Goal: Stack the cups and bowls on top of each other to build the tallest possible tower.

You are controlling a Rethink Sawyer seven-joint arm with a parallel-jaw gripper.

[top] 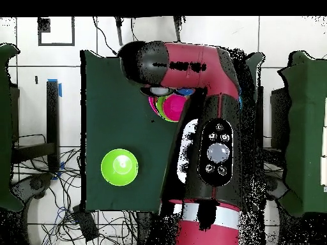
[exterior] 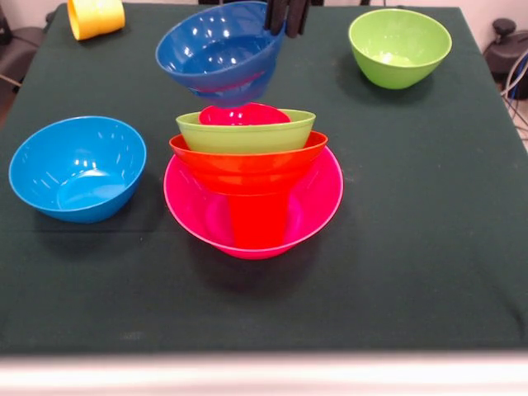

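The tower stands mid-table: a large pink bowl (exterior: 313,202) with a red cup (exterior: 257,221) in it, then an orange bowl (exterior: 247,161), a lime green bowl (exterior: 246,132) and a small red bowl (exterior: 243,115). My gripper (exterior: 286,16) comes down at the top edge, shut on the rim of a dark blue bowl (exterior: 219,54). It holds that bowl tilted just above the tower. In the overhead view my arm (top: 191,64) covers the gripper; only a part of the tower (top: 167,107) shows.
A light blue bowl (exterior: 77,167) sits at the left. A second lime green bowl (exterior: 399,47) stands at the far right and also shows in the overhead view (top: 119,167). A yellow cup (exterior: 95,16) lies on its side at the far left corner.
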